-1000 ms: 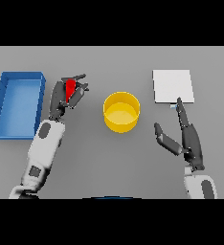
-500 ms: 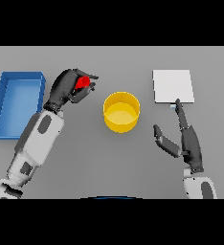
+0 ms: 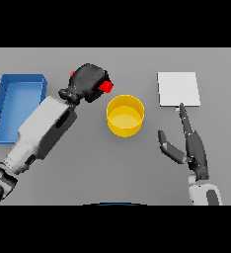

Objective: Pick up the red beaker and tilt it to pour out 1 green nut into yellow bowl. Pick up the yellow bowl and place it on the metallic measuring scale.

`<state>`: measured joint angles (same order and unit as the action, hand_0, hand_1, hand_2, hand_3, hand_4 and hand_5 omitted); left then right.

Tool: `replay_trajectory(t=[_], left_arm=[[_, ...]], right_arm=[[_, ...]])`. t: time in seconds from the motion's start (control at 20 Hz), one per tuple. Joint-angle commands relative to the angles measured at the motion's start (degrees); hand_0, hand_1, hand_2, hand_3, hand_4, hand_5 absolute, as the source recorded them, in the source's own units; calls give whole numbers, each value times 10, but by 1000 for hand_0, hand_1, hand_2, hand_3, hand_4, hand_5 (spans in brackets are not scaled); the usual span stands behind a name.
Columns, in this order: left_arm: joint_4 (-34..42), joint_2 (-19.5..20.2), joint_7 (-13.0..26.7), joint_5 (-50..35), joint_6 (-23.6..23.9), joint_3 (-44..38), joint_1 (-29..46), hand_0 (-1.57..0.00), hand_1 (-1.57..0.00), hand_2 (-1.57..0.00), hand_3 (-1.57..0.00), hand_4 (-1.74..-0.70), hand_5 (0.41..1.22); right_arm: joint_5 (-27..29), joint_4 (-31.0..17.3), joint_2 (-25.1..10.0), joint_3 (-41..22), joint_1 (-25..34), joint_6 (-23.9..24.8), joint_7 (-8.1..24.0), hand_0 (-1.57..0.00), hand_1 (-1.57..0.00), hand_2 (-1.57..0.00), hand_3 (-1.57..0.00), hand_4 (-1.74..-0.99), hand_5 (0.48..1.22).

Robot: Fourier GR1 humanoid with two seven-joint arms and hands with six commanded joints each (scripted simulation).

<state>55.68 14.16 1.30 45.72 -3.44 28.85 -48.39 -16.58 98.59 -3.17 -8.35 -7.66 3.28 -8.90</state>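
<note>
My left hand (image 3: 89, 81) is curled round the red beaker (image 3: 105, 86), which is lifted and mostly hidden; only red bits show at the hand's right and left edges. The beaker's end sits just left of and above the yellow bowl (image 3: 125, 115), which stands at the table's middle. The bowl's inside looks plain yellow; no green nut shows. The metallic measuring scale (image 3: 178, 89) is a flat pale square at the back right. My right hand (image 3: 192, 148) rests open in front of the scale, fingers straight and pointing toward it.
A blue bin (image 3: 18, 105) stands at the left edge, behind my left forearm.
My left hand has closed on the red beaker, lifted it and carried it right toward the yellow bowl. The right hand has stayed put.
</note>
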Motion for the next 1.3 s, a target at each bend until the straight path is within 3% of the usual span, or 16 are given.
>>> replay_trajectory(t=[0.0, 0.2, 0.25, 0.55, 1.15, 1.25], left_arm=[[-13, 5, -10, 16, -18, 20, -17, -1569, -1570, -1569, -1569, -1740, 1199], [-42, 7, -12, 75, -83, 90, -72, -1570, -1570, -1570, -1570, -1582, 1212], [-54, 7, -11, 90, -98, 103, -86, -1570, -1571, -1571, -1570, -1612, 1214], [-108, -6, -31, 173, -137, 182, -154, -1571, -1571, -1571, -1571, -1705, 1219], [-137, -28, -34, 281, -111, 275, -188, -1571, -1571, -1571, -1571, -1736, 1221], [-141, -33, -39, 303, -126, 297, -201, -1571, -1571, -1571, -1571, -1735, 1221]], right_arm=[[-2, 0, -1, 2, 6, 4, 5, 1, 1, 1, 1, -1068, 689], [11, -12, 1, 5, 7, -4, -1, 1, 1, 1, 1, -1063, 681], [15, -16, 2, 7, 12, -7, 10, 1, 1, 1, 1, -1060, 675], [15, -6, -4, 4, 9, -15, 9, 1, 1, 1, 1, -1069, 689], [12, -15, 7, 3, 6, -5, 1, 1, 1, 1, 1, -1065, 684], [2, -12, 6, 1, 8, 2, -1, 1, 1, 1, 1, -1082, 677]])
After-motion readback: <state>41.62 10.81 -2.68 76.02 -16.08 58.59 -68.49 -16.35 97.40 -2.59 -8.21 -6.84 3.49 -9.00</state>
